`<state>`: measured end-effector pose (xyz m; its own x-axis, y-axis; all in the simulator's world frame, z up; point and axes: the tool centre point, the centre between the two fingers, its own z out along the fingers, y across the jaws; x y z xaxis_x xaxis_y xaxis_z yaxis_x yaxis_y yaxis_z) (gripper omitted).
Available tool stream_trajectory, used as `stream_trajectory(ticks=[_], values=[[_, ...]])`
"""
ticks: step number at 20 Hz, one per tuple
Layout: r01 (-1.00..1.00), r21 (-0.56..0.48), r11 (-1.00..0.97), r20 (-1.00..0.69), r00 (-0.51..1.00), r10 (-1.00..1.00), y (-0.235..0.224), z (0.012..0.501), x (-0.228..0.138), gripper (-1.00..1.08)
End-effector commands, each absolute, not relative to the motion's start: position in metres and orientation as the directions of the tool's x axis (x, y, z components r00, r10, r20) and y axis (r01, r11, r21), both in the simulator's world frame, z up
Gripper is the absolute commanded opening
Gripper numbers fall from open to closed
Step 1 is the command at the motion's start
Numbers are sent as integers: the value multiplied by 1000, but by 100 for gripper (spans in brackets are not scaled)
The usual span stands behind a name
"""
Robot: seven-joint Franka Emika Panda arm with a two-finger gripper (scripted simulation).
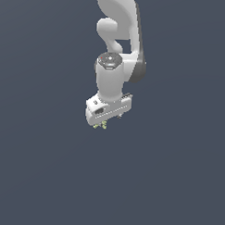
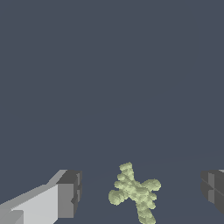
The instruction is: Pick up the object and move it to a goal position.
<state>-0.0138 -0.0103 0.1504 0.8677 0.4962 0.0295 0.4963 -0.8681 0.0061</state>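
Tool [image 2: 140, 192], wrist view: the two dark fingertip pads [image 2: 72, 192] stand wide apart, one at each side of the frame, with a broad gap between them. One finger shows its white body behind a dark grey pad; of the other only the dark pad is in frame.

Object [image 2: 135, 192]: a small pale yellow-green, knobbly, X-shaped lump lying in the gap between the pads. It touches neither pad; clear space separates it from each, and it sits somewhat nearer the white-bodied finger than the other. One longer arm of the X runs across the frame's lower part and is cut by the edge; the shorter arms branch off at its middle.

Exterior view: the tool [image 1: 104, 123] points downward at the end of the white arm [image 1: 114, 63], its white hand block tilted slightly, higher toward the exterior view's right. The object [image 1: 100, 126] appears only as a few pale green specks just beneath the block, at the fingers' level; its shape cannot be made out here. The fingers themselves are too small to resolve.

Around the tool lies a uniform dark blue-grey surface [image 1: 176, 182]; whether the object rests on it or hangs just above it cannot be told.
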Motion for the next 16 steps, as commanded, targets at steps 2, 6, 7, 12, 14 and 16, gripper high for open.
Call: stream_trajectory(ticks=[2, 6, 7, 12, 14, 16], values=[[571, 9, -821, 25, 821, 571, -16, 145, -18, 100], [649, 11, -761, 20, 761, 649, -23, 138, -24, 100], [667, 12, -745, 19, 744, 667, -24, 136, -25, 100], [754, 13, -657, 13, 656, 754, -32, 129, -32, 100], [786, 13, -618, 11, 618, 786, -35, 125, -35, 100], [816, 12, -578, 9, 578, 816, -38, 122, -38, 100]])
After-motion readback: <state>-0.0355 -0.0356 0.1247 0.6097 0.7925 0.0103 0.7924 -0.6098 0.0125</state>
